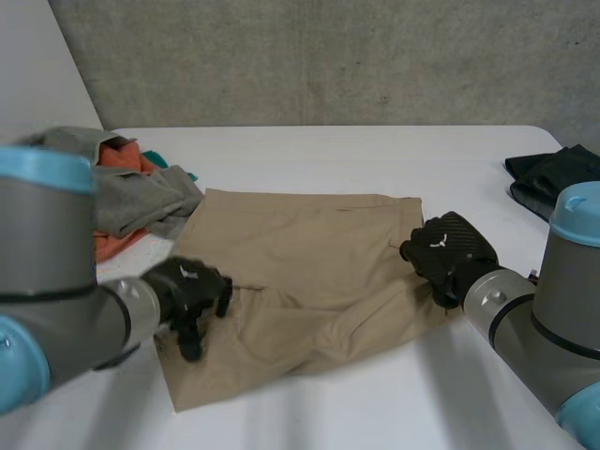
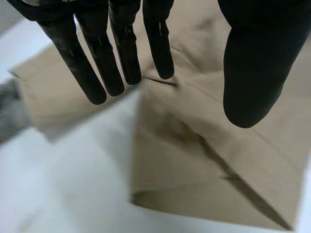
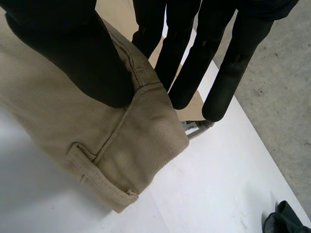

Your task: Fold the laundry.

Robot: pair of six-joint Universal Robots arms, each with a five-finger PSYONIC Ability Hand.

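Tan shorts (image 1: pixel 309 267): one, centre.
Left hand (image 1: pixel 190 292): released, over the shorts' near-left edge.
Right hand (image 1: pixel 448 251): pinching the shorts' right corner.
Clothes pile (image 1: pixel 141 199): one, left.

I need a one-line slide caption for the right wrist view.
Right hand pinches the waistband corner of the tan shorts above the white table.

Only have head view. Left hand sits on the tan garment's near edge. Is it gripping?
Observer: No. Its wrist view shows the left hand open above the tan garment, fingers straight, thumb apart.
Operator: Right hand?
Observer: The right hand pinches the waistband corner, thumb on top, straight fingers on the far side.
Operator: Anything under that corner?
Observer: A label peeks out beneath it.
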